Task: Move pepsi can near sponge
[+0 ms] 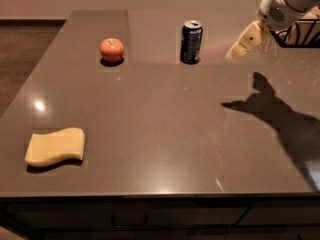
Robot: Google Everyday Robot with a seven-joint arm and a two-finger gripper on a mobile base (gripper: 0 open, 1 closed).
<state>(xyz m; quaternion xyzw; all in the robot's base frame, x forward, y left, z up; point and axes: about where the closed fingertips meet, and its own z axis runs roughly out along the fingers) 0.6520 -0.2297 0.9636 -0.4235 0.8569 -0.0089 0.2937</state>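
Observation:
The pepsi can [191, 42] is dark navy blue with a silver top and stands upright at the far middle of the brown table [165, 114]. The sponge [55, 147] is flat, pale yellow with wavy edges and lies at the near left of the table. My gripper [239, 48] hangs above the table at the upper right, to the right of the can and apart from it, on a white arm [287, 1]. It holds nothing that I can see.
A red-orange apple [112, 50] sits at the far left, to the left of the can. A dark wire basket [302, 34] stands at the far right edge. The arm's shadow [280, 119] falls on the right side of the table.

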